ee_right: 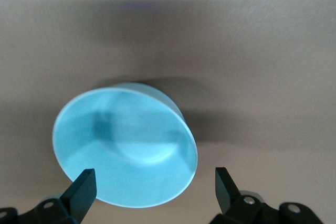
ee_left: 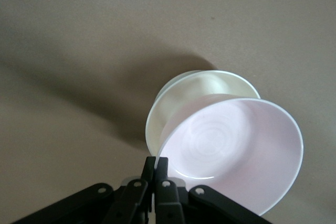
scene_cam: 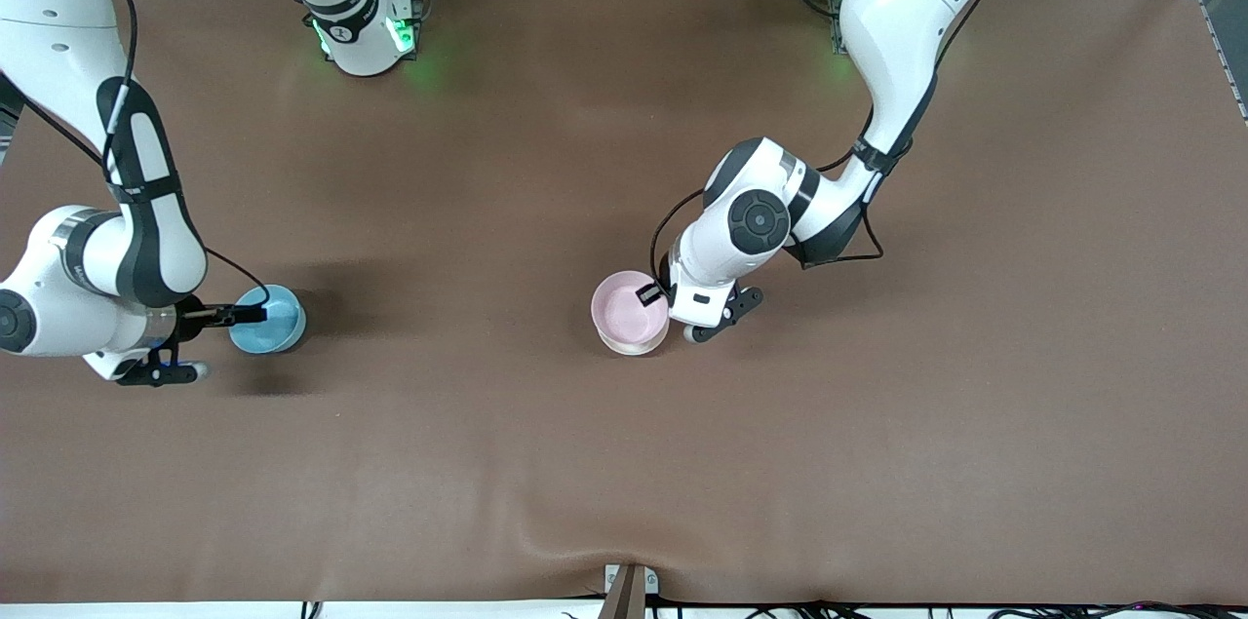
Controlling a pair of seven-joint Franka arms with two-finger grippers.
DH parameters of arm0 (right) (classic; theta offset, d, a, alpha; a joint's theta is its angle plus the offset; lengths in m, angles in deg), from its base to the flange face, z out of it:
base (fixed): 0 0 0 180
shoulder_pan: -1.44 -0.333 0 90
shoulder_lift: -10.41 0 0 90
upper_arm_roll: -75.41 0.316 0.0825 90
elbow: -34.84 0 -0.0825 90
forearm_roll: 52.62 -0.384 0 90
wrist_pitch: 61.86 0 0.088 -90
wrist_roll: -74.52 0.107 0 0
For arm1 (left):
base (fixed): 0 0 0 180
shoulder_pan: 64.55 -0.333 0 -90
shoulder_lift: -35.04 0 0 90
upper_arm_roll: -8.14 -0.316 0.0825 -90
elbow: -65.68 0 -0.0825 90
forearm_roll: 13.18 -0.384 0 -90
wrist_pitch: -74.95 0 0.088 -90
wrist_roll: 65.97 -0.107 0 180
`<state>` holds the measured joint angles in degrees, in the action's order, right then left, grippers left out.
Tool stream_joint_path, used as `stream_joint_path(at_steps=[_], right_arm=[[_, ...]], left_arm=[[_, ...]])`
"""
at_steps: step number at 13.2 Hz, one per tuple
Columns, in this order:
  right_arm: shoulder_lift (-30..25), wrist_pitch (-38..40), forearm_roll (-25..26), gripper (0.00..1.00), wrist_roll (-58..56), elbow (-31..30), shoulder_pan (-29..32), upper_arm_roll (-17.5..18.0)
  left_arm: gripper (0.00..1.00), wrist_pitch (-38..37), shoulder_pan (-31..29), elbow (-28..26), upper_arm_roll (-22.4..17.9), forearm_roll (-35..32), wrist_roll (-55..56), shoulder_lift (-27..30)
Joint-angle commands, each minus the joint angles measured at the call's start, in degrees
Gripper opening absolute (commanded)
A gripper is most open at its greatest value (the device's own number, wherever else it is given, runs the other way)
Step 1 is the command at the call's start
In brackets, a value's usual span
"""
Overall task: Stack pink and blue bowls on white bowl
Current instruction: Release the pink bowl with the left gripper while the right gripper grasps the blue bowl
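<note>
Under the pink bowl, the front and left wrist views reveal the white bowl.

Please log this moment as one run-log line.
left claw: shut on pink bowl over white bowl | right claw: open at blue bowl

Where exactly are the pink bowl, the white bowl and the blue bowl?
pink bowl (ee_left: 236,145), left wrist view, on its inner floor.
white bowl (ee_left: 210,85), left wrist view, on its exposed inside wall.
blue bowl (scene_cam: 278,312), front view, on its inside.
</note>
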<state>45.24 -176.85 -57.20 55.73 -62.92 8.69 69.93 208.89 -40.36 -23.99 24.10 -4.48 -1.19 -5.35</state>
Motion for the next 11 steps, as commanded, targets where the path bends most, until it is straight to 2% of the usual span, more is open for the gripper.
stream_joint_path(at_steps=[1,3,4,5,6,8,9,11], right_arm=[[-1.3,-0.8,-1.0,1.00,-4.7,-3.2,2.2,0.6],[-1.2,-1.3,-1.0,1.00,-5.9,-4.1,2.5,0.6],[-0.8,-1.8,-1.0,1.00,-6.0,-4.4,2.5,0.6],[-0.8,-3.9,-1.0,1.00,-6.0,-5.3,2.3,0.6],[-0.9,-6.6,-1.0,1.00,-5.9,-6.8,2.3,0.6],[-0.9,-8.0,-1.0,1.00,-5.9,-7.3,2.2,0.6],[-0.9,-8.1,-1.0,0.84,-5.9,-7.2,2.2,0.6],[-0.8,-8.2,-1.0,0.43,-5.9,-7.3,2.2,0.6]], left_arm=[[0.13,0.5,0.9,1.1,-0.8,-1.2,0.8,-1.0],[0.33,0.5,0.9,1.1,-0.8,-1.2,2.2,-1.2],[0.49,0.5,0.9,1.1,-0.8,-1.2,2.3,-1.2],[0.87,0.5,0.8,1.1,-0.8,-1.3,2.4,-1.1],[1.00,0.5,0.9,1.2,-0.8,-1.5,2.4,-0.7],[1.00,-0.3,0.2,1.2,-0.8,-1.8,2.8,1.8],[1.00,-2.3,-0.4,1.1,-0.8,-1.8,2.8,3.9],[1.00,-10.8,-3.6,1.4,-1.1,-2.2,2.1,10.0]])
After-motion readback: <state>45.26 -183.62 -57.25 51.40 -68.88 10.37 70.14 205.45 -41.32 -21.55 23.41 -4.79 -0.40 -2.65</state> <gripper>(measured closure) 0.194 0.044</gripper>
